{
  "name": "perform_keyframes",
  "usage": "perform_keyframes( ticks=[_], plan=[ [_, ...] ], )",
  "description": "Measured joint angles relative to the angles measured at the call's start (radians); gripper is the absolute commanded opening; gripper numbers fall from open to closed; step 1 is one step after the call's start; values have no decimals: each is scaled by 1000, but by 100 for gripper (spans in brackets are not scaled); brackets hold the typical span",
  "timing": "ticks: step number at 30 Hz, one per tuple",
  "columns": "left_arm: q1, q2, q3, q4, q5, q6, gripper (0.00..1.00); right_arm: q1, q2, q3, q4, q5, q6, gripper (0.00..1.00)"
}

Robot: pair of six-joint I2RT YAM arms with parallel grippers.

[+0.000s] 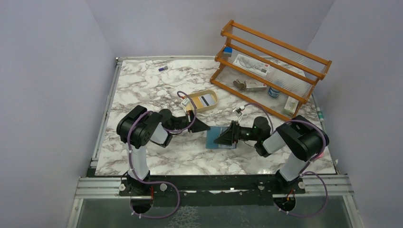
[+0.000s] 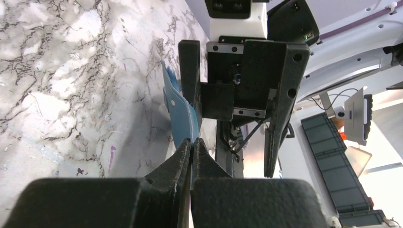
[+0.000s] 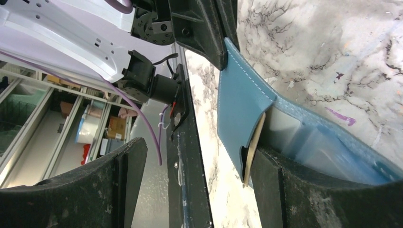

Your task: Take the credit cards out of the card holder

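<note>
The teal-blue card holder (image 1: 213, 141) is held open above the marble between my two grippers. My left gripper (image 1: 205, 127) is shut on the edge of its raised flap (image 2: 183, 114), the jaws pinched together on the blue leather (image 2: 192, 142). My right gripper (image 1: 223, 136) is open at the holder's other side. In the right wrist view (image 3: 197, 147) the flap (image 3: 242, 99) stands between the fingers, and a pale card edge (image 3: 252, 152) shows in its pocket against the right finger (image 3: 268, 185). A white credit card with a dark stripe (image 1: 205, 99) lies in the tan tray.
The tan oval tray (image 1: 212, 105) sits just behind the holder. A wooden rack (image 1: 271, 66) with small boxes and a packet stands at the back right. A small purple item (image 1: 163, 69) lies at the back left.
</note>
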Motion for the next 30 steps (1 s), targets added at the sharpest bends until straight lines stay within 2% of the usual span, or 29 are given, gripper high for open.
perform_keyframes(
  ticks=[13, 22, 30],
  plan=[
    [-39, -77, -21, -84, -190, 79, 0, 68, 42, 51, 8, 53, 58, 80],
    [-84, -117, -82, -136, -385, 97, 0, 90, -5, 56, -148, 250, 103, 79],
    [-112, -117, -97, -159, -501, 93, 0, 111, -14, 26, -145, 414, 209, 80]
  ],
)
